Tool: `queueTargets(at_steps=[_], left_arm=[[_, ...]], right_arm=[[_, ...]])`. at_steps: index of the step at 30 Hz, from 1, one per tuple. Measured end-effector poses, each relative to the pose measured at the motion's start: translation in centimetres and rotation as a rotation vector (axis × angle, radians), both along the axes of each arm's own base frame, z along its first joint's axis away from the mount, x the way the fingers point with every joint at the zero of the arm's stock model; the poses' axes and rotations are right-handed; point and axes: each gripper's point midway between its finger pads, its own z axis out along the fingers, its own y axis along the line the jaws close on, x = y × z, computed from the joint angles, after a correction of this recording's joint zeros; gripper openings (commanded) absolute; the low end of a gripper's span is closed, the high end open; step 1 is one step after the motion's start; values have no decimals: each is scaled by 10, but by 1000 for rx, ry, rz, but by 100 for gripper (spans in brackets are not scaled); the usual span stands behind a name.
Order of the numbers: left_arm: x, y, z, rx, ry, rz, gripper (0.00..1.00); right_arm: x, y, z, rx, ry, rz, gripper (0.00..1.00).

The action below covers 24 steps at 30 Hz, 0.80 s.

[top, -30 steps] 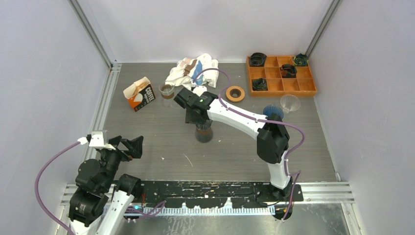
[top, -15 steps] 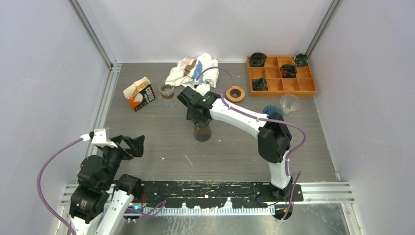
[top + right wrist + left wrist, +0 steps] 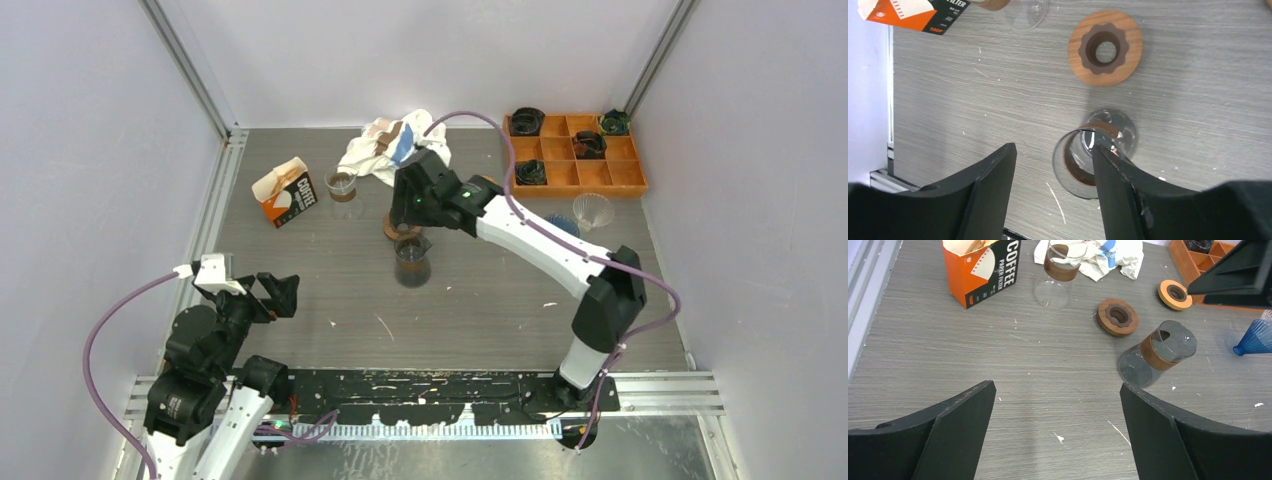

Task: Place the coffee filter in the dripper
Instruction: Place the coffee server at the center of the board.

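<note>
The orange coffee filter box point(image 3: 285, 192) stands open at the back left, tan filters showing at its top point(image 3: 979, 270). A blue ribbed dripper point(image 3: 1257, 337) lies on the right, mostly hidden by my right arm in the top view. A clear dripper point(image 3: 592, 211) sits beside it. My right gripper point(image 3: 405, 205) is open and empty, above a glass carafe point(image 3: 1073, 167) and a brown wooden ring point(image 3: 1105, 48). My left gripper point(image 3: 270, 296) is open and empty, raised at the front left point(image 3: 1057, 387).
A second glass carafe with a brown collar point(image 3: 342, 186) stands next to the box. A crumpled cloth point(image 3: 385, 140) lies at the back. An orange ring point(image 3: 1174, 294) lies near the orange compartment tray point(image 3: 575, 175), which holds dark parts.
My right gripper has risen above the middle carafe, uncovering the brown wooden ring. My left arm has shifted only slightly.
</note>
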Motion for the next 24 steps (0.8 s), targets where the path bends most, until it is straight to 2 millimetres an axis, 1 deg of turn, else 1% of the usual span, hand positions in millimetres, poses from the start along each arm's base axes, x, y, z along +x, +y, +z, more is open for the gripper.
queueTargets(at_steps=[3, 7, 11, 14, 17, 19, 22, 24], left_arm=[[1, 0, -1, 1, 7, 1, 99], [3, -2, -5, 6, 32, -2, 99], [7, -6, -10, 12, 65, -17, 99], [10, -9, -16, 15, 103, -28, 99], [12, -12, -20, 19, 133, -38, 99], [14, -16, -23, 20, 153, -52, 99], [15, -20, -26, 17, 171, -74, 99], [16, -22, -29, 17, 189, -79, 99]], right_arm=[[3, -17, 14, 35, -35, 31, 76], [14, -50, 19, 65, -67, 36, 78], [29, -79, 15, 95, -90, 34, 80], [42, -96, 4, 112, -97, 41, 80], [52, -104, -4, 145, -98, 57, 81], [58, -104, -10, 171, -98, 69, 81], [67, -101, -29, 206, -79, 95, 81], [72, -93, -48, 223, -47, 122, 80]])
